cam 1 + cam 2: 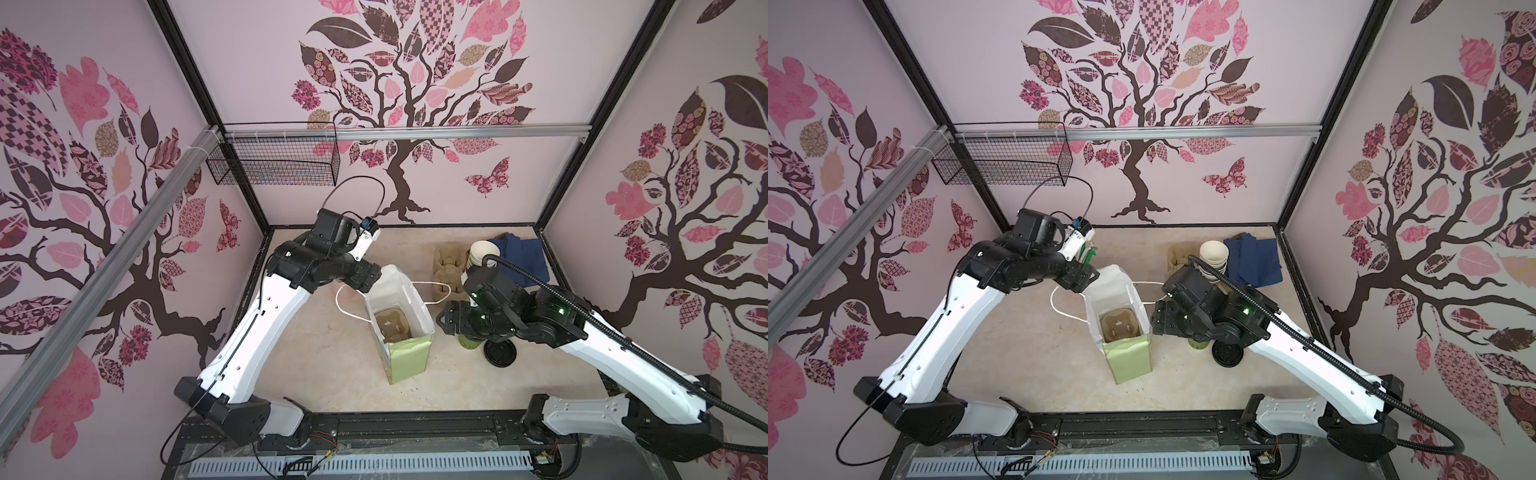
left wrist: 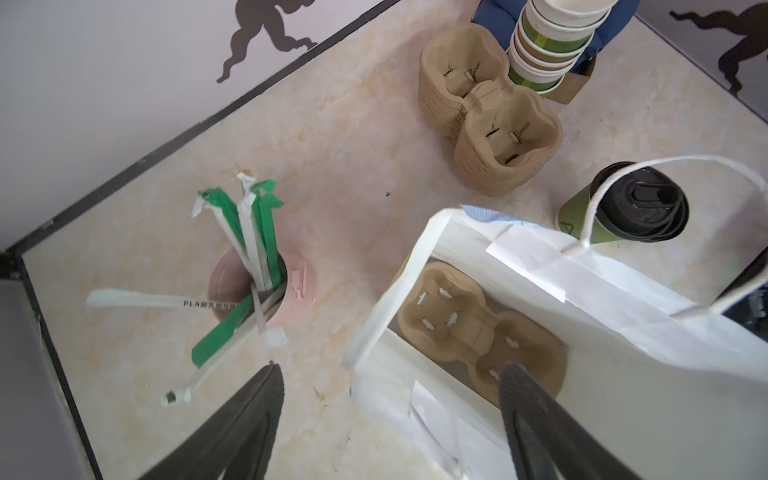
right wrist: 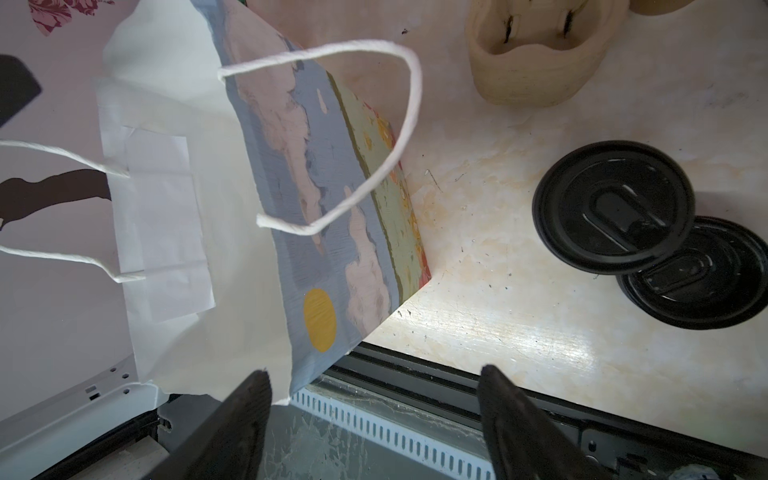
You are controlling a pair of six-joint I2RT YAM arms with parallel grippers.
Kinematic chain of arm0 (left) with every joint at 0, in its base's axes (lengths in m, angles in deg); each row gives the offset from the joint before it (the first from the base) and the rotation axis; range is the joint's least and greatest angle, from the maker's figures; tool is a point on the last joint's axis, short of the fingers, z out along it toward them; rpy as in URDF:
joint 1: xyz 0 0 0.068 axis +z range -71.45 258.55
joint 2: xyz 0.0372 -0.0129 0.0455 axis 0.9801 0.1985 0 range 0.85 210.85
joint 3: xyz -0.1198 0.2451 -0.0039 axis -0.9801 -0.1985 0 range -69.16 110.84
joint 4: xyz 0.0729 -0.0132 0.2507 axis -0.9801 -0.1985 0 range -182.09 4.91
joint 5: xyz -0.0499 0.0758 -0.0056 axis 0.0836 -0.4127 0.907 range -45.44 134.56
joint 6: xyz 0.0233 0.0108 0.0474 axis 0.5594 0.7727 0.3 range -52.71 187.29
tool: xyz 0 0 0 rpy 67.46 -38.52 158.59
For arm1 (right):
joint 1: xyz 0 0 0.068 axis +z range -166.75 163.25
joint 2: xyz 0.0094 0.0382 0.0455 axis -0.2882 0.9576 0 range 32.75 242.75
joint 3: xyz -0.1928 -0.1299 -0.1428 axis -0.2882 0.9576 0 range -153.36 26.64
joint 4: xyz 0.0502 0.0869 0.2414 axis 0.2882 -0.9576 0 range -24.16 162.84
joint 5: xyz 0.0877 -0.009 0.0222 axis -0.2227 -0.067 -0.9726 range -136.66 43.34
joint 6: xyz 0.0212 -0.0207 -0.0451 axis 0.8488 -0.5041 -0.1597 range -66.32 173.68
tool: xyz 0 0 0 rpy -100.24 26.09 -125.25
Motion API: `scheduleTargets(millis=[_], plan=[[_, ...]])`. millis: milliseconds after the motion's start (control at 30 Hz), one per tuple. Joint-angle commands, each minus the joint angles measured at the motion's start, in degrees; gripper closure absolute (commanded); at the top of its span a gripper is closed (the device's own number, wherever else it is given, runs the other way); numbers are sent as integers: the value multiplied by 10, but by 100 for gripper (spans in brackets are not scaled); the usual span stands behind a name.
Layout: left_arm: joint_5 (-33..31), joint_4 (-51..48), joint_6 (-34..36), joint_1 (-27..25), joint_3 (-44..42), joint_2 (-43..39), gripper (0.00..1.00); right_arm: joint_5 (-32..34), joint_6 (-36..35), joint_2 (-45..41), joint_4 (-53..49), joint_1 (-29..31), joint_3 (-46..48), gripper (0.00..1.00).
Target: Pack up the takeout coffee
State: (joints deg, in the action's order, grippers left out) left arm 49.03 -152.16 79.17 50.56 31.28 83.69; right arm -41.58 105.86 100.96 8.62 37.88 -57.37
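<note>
Right fingers point(image 3: 523, 428) gape beside the bag point(image 3: 324, 187) edge, takeout coffee point(image 2: 623, 208) standing apart.

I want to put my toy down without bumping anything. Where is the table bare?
The table is bare between the paper bag and the front rail, and between the straw cup and the carrier stack. The right side is crowded: takeout coffee, loose lid, cup stack, blue cloth.
</note>
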Motion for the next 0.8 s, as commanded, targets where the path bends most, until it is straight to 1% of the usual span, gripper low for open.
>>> scheduleTargets(millis=[0, 100, 267, 400, 667, 767], plan=[[10, -17, 96, 1, 67, 45, 16, 26, 7, -12, -25, 0, -28, 19], [-1, -24, 108, 2, 98, 83, 18, 31, 6, -8, -36, 0, -38, 19], [48, -49, 121, 6, 133, 130, 27, 39, 5, -2, -45, 0, -48, 19], [85, -64, 127, 8, 141, 145, 34, 44, 4, -3, -49, 0, -51, 19], [96, -88, 134, 13, 134, 164, 57, 62, -4, -4, -61, -3, -60, 19], [91, -93, 136, 16, 125, 163, 63, 67, -5, -8, -65, -5, -61, 19]])
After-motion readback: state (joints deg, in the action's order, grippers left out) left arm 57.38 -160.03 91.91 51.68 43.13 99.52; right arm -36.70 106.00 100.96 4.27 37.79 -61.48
